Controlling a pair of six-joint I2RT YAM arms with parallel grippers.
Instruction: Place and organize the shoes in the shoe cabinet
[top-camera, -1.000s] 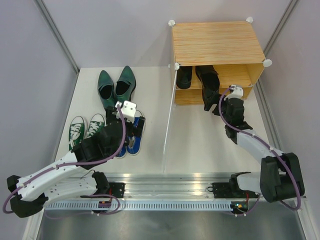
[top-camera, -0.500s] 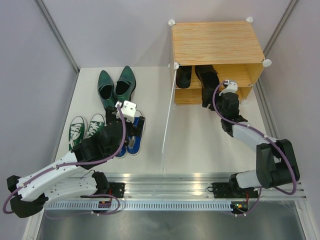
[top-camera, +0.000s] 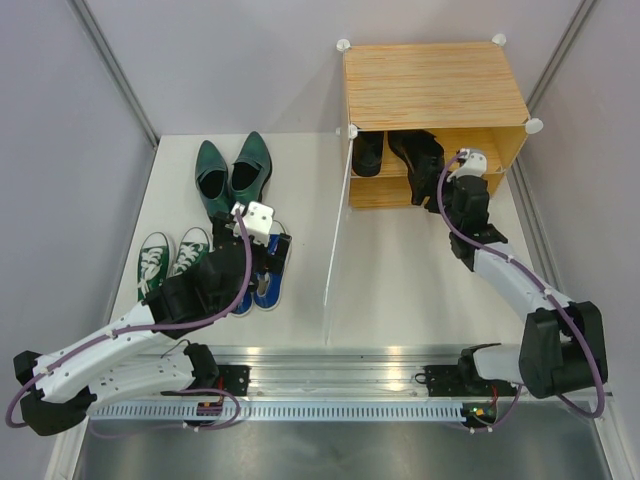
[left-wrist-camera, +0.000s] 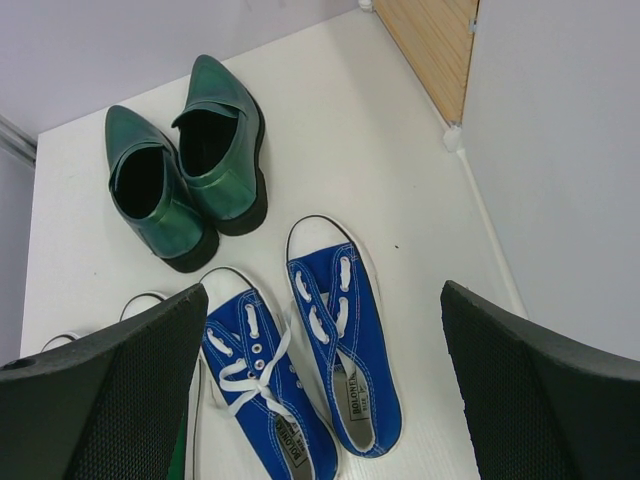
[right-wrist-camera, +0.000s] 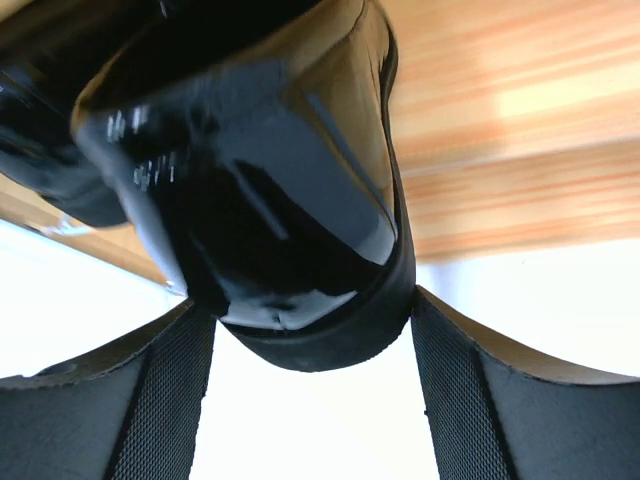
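My right gripper (top-camera: 447, 187) (right-wrist-camera: 312, 340) is shut on the heel of a black dress shoe (top-camera: 422, 163) (right-wrist-camera: 270, 200), whose toe is inside the wood-grain shoe cabinet (top-camera: 435, 85). The other black shoe (top-camera: 368, 152) sits in the cabinet to its left. My left gripper (top-camera: 266, 252) (left-wrist-camera: 320, 400) is open and empty, hovering over the blue sneakers (top-camera: 264, 282) (left-wrist-camera: 335, 320). The dark green pointed shoes (top-camera: 232, 172) (left-wrist-camera: 185, 170) lie behind them. The green white-toed sneakers (top-camera: 170, 258) lie to their left.
The cabinet's translucent door panel (top-camera: 336, 235) (left-wrist-camera: 560, 150) stands open, edge-on between the two arms. Grey walls close in the table on the left, back and right. The cabinet's side panel (left-wrist-camera: 440, 50) shows in the left wrist view.
My right gripper has moved up and towards the cabinet, carrying the black shoe further into it. The left arm has not moved.
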